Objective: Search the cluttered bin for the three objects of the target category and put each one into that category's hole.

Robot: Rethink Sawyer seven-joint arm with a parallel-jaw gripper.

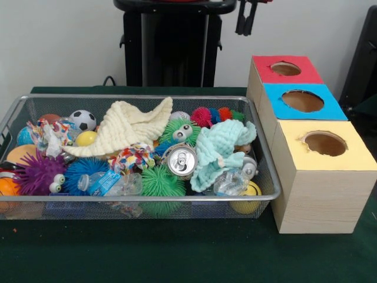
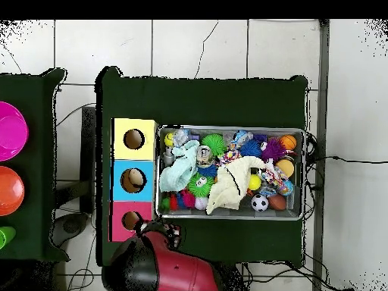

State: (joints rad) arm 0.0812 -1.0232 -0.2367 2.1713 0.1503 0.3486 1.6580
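The silver wire-mesh bin (image 1: 141, 198) sits left of centre on the green table, full of clutter; it also shows in the overhead view (image 2: 227, 127). No plush animal shows clearly. A cream cloth (image 1: 126, 127) and a mint cloth (image 1: 215, 150) cover much of the pile. The red-topped hole (image 1: 285, 68) is on the box farthest from the camera, right of the bin, and shows from above (image 2: 131, 220). My gripper (image 1: 246, 20) hangs at the top edge, above and behind the red box, closed and empty, well clear of the bin. From above it (image 2: 170, 231) is beside the red box.
A blue-topped box (image 1: 303, 101) and a yellow-topped box (image 1: 324, 143) stand in line in front of the red one. The bin holds spiky balls (image 1: 38, 174), a drink can (image 1: 179, 160), a soccer ball (image 1: 83, 119), a rope toy (image 1: 132, 158) and a plastic bottle (image 1: 118, 184).
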